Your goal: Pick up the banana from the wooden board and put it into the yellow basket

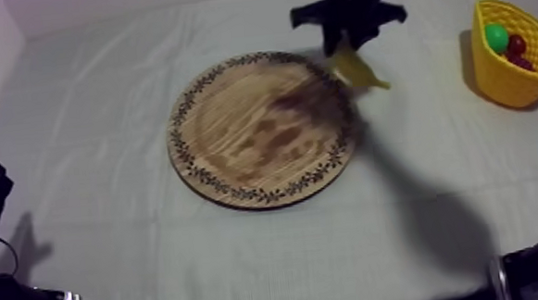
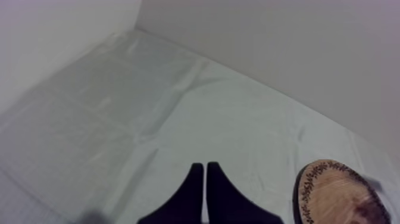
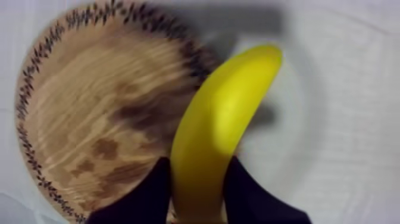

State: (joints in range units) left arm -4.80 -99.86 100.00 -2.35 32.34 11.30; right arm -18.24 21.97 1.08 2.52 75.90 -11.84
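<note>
Item: banana [image 1: 359, 68], clamped in our right hand [image 1: 343, 45], held above the far-right rim of the wooden board [image 1: 262, 129], long axis tilted downward. Destination: yellow basket [image 1: 507, 85], well to its right. Our left hand [image 2: 204, 179], fingers together, rests near-left over the worktop [image 1: 92, 102].

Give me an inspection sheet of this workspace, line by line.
Surface: grey-white cloth, creased.
Job's things: banana held over the rim of the wooden board; yellow basket at the table's right side, apart from the board.
Clutter: green fruit and small red fruit inside the basket.
End effectors: right end effector shut on the banana; left end effector shut on nothing, over cloth well left of the board.
Cables: black loops on both arms.
Surroundings: pale walls behind the table.
</note>
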